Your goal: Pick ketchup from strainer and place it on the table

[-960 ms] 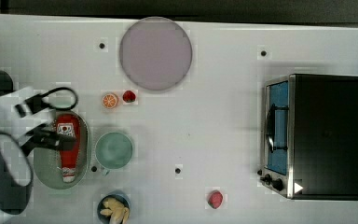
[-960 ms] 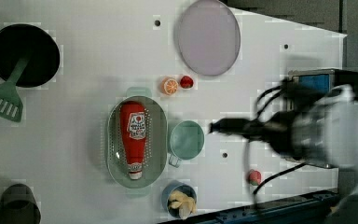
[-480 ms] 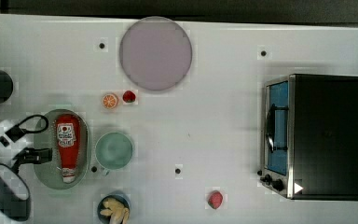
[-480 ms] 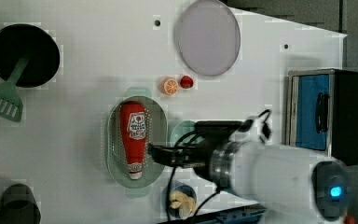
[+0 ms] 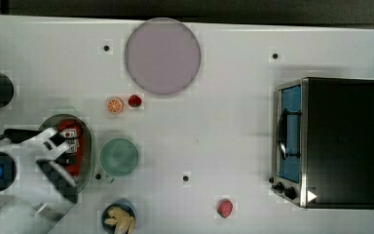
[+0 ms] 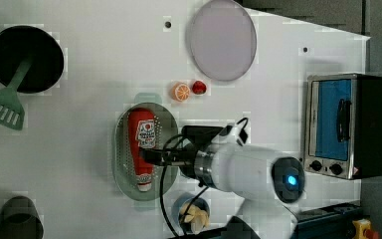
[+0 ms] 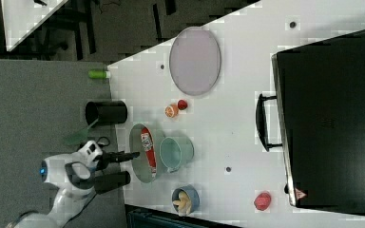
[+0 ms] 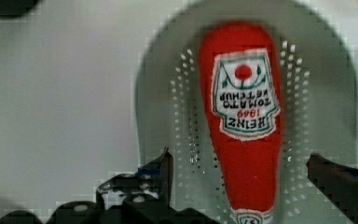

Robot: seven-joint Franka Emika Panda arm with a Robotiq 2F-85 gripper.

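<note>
the ketchup (image 8: 244, 121) lies flat in the strainer (image 6: 124, 164) on the table (image 5: 233, 122), label up. the gripper (image 8: 240, 175) hangs over its narrow end with jaws wide, one finger on each side, seemingly not touching. in the top view the arm hides much of the bottle; the cap is cut off in the wrist view.

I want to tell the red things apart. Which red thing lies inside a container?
The ketchup: it lies on its side in the strainer. The two small red fruits sit on the bare table.
</note>
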